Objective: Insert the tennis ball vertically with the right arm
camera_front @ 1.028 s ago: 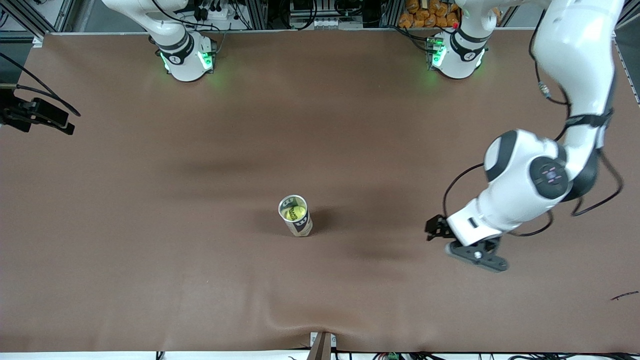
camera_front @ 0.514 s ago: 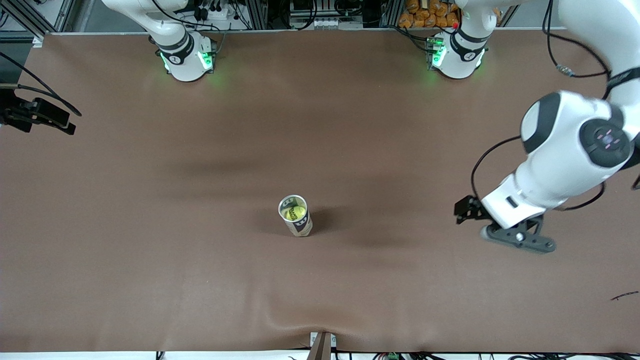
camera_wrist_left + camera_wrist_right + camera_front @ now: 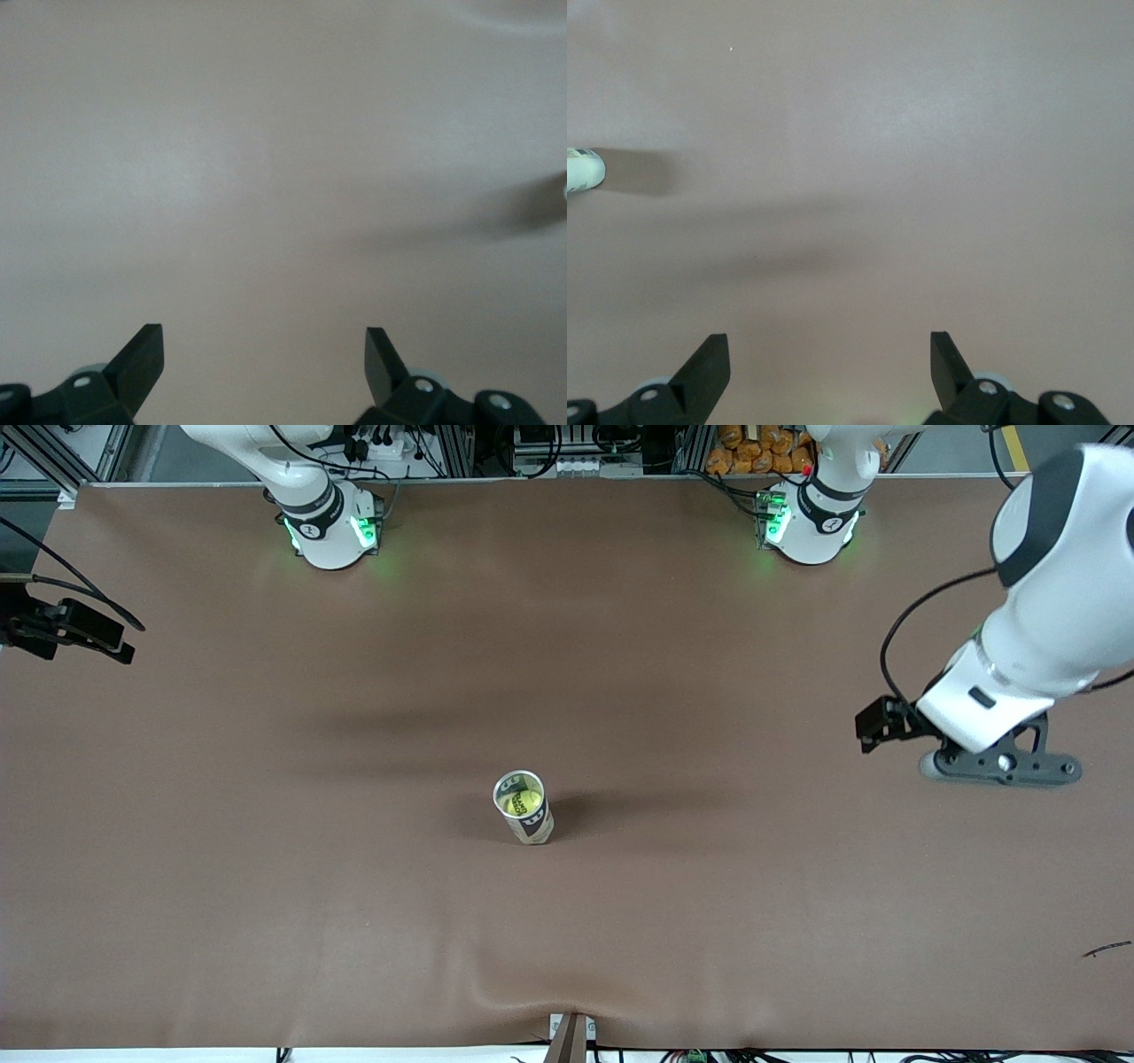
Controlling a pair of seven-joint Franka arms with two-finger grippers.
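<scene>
At the front view's left edge you are seeing the black right gripper (image 3: 66, 631) with its cables, sitting over the brown table cover (image 3: 266, 824) at the right arm's end. The rest of that arm is running out of the front view, so it is waiting there. The right gripper (image 3: 830, 367) is showing also in its own wrist view: its fingers (image 3: 709, 365) are standing wide apart with nothing between them, hanging over bare cover.

Near the table's middle, the clear tennis ball can (image 3: 524, 807) is standing upright and open-topped, and the yellow tennis ball (image 3: 522, 803) is already sitting inside it. You can make out a white "W" logo on the can's dark label; the smaller print is not readable.

The left gripper (image 3: 1001, 766) is hanging over the cover toward the left arm's end, well apart from the can, fingers (image 3: 142, 354) spread wide and holding nothing.
</scene>
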